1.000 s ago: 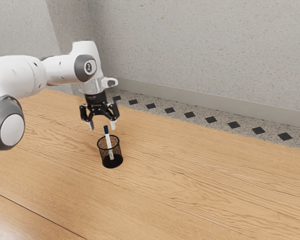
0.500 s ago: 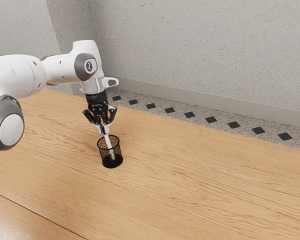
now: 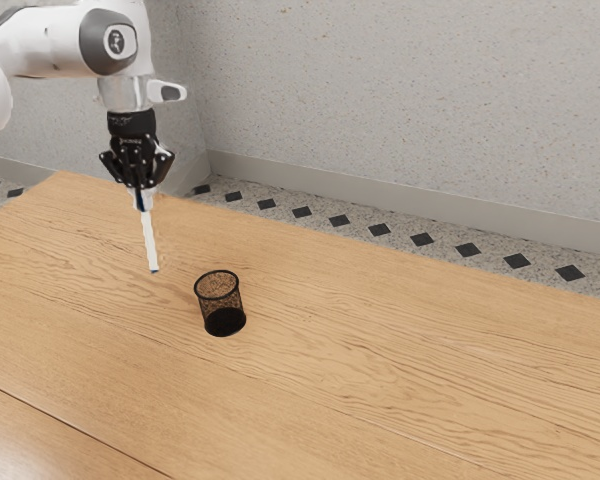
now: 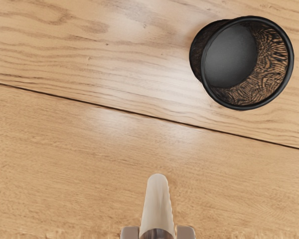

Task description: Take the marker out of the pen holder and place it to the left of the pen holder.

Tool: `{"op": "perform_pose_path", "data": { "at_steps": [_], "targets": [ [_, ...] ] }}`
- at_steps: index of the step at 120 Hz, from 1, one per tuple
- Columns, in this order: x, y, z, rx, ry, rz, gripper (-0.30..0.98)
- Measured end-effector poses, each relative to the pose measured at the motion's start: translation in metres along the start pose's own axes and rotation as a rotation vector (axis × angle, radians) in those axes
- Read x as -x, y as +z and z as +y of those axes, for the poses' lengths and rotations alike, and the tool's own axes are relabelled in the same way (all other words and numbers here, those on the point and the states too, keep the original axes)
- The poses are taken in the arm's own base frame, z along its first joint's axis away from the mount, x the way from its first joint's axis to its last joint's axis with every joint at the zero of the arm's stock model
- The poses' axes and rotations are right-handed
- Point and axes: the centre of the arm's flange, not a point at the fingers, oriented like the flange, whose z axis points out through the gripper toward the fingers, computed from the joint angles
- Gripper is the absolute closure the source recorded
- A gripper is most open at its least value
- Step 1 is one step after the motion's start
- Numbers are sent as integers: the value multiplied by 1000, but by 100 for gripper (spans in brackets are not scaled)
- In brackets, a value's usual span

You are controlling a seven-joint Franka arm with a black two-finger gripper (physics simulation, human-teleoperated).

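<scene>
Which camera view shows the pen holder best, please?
The wrist view: it looks down into the pen holder, so the open rim, the mesh wall and the empty dark bottom can be seen together. The exterior view shows the pen holder more from the side, standing upright on the table.

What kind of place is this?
Probably a plain indoor room, simulated rather than real, set up for robot practice: a robot arm reaches over a wooden table, with a speckled wall and a floor inlaid with dark diamonds beyond.
</scene>
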Motion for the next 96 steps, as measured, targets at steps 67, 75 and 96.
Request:
{"op": "perform_pose_path", "data": {
  "at_steps": [67, 75, 96],
  "targets": [
    [-77, 199, -56, -321, -125, -636, 79],
    [-78, 207, -64, -319, -137, -662, 79],
    [-80, 222, -72, -321, -145, -706, 79]
  ]
}}
